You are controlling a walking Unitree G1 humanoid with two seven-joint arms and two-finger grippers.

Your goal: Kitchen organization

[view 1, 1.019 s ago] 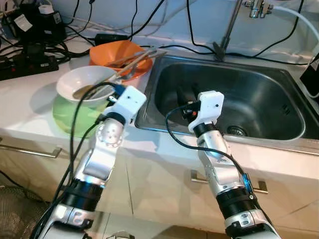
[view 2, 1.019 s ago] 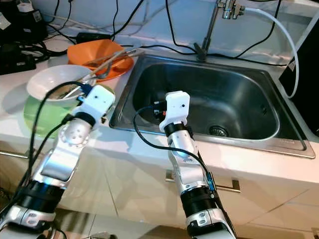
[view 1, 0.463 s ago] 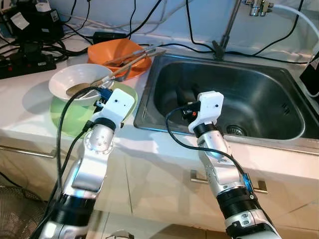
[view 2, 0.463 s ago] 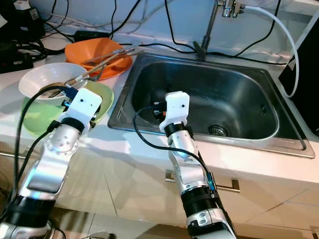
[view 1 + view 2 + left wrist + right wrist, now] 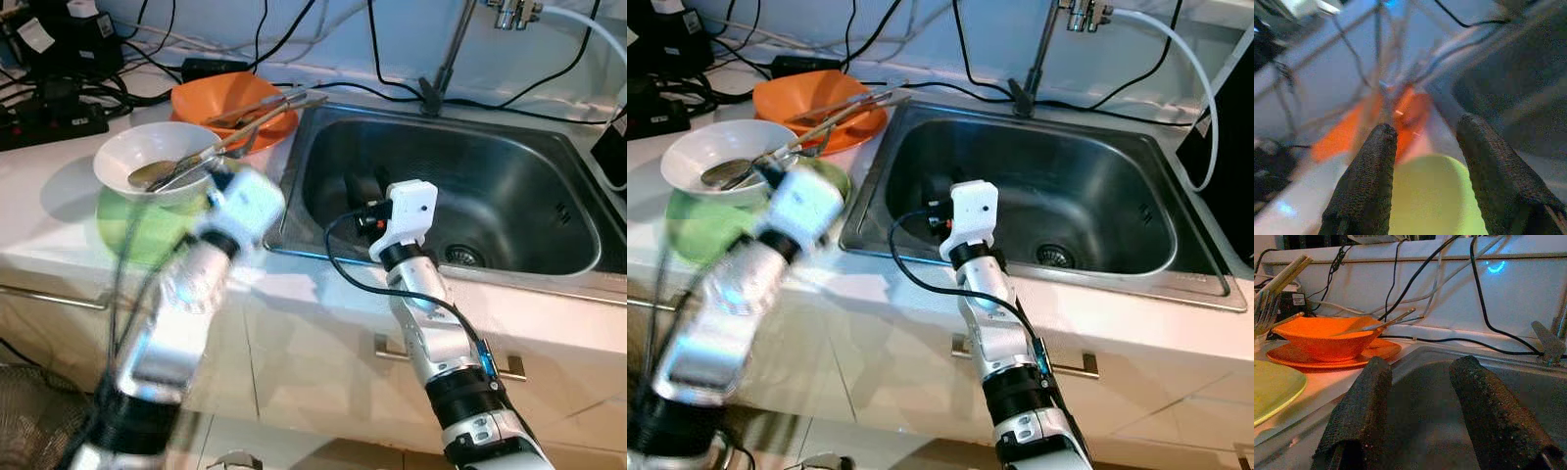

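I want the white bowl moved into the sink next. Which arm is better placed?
Probably left: its open gripper is by the green plate under the white bowl. The right gripper hangs over the sink.

Left of the sink (image 5: pixel 549 266) I see a bowl (image 5: pixel 155 162) on a plate (image 5: pixel 132 227); another bowl (image 5: pixel 231 106) sits behind them.

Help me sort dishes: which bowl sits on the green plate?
The white bowl, holding a spoon, rests on the green plate. The orange bowl sits farther back on an orange plate by the sink.
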